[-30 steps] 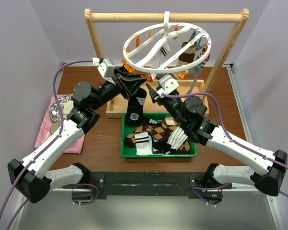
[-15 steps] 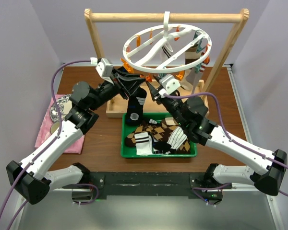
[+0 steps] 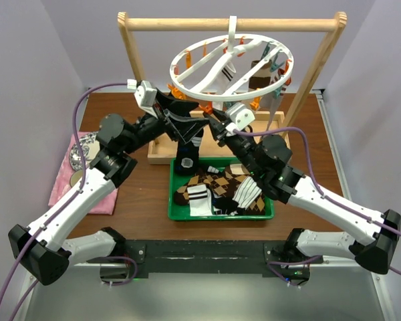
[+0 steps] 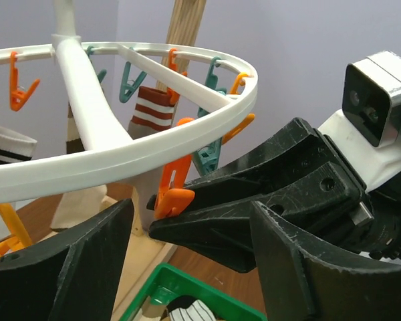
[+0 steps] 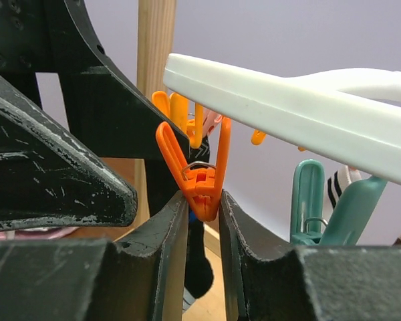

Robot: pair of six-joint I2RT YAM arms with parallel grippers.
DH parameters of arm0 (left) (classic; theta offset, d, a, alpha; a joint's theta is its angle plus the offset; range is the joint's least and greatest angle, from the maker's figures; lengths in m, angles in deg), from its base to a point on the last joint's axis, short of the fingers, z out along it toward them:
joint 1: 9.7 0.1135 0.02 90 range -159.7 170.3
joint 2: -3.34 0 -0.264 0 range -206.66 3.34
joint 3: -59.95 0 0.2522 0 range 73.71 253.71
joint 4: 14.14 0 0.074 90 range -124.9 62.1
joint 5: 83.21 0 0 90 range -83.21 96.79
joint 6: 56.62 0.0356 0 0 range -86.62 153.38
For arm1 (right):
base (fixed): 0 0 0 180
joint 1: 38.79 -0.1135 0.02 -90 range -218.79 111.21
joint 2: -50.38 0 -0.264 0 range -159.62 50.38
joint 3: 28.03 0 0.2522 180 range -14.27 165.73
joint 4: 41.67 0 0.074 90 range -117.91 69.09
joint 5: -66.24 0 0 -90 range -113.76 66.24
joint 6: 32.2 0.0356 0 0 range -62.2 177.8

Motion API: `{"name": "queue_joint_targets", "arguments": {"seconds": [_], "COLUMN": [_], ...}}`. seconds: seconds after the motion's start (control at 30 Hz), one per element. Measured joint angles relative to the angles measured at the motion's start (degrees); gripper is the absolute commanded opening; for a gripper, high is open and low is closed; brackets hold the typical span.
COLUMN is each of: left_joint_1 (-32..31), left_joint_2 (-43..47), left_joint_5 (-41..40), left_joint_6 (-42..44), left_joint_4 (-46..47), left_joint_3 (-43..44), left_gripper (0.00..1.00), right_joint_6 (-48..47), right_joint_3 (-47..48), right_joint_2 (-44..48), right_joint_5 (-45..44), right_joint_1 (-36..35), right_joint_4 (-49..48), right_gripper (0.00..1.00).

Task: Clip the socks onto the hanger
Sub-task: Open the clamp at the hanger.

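Pinching 1 orange peg (image 5: pixel 202 175) under the hanger (image 5: pixel 287 114) ring: right end effector (image 5: pixel 204 200), jaws narrow; left end effector (image 3: pixel 189 120) just beside it, jaws wide.

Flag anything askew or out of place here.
The hanger looks tilted rather than level under the wooden bar, with the right gripper's jaws pinching an orange peg on its rim. Nothing looks spilled or damaged.

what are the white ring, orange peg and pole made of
The white ring looks like moulded plastic, smooth and slightly shiny. The orange peg seems glossy plastic with a thin metal spring. The pole looks like pale wood with faint grain.
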Motion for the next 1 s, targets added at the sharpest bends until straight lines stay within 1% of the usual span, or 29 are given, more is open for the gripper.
{"name": "queue_joint_targets", "arguments": {"seconds": [0.17,0.3,0.4,0.5,0.7,1.0], "left_joint_1": [0.7,1.9,2.8,3.4,3.5,3.5], "left_joint_2": [0.0,0.0,0.0,-0.5,-3.3,-4.2], "left_joint_5": [0.0,-0.1,0.5,2.4,7.0,11.1], "left_joint_6": [-1.1,-2.5,-4.0,-6.2,-11.7,-14.1], "left_joint_4": [0.3,0.6,1.9,3.8,7.0,7.9], "left_joint_3": [0.3,0.7,1.4,2.1,3.2,3.8], "left_gripper": [0.81,0.93,0.97,0.99,1.00,1.00], "right_joint_6": [2.6,5.7,8.7,11.6,18.1,26.0], "right_joint_3": [0.0,0.0,0.0,-0.2,-0.7,-0.7], "right_joint_2": [2.0,3.2,4.2,5.3,6.4,4.2], "right_joint_5": [1.2,2.5,3.2,4.1,6.0,9.3], "right_joint_1": [0.0,0.0,0.0,0.0,0.0,0.4], "right_joint_4": [0.7,1.9,3.0,3.2,3.1,2.5], "right_gripper": [0.21,0.21,0.20,0.20,0.20,0.19]}}
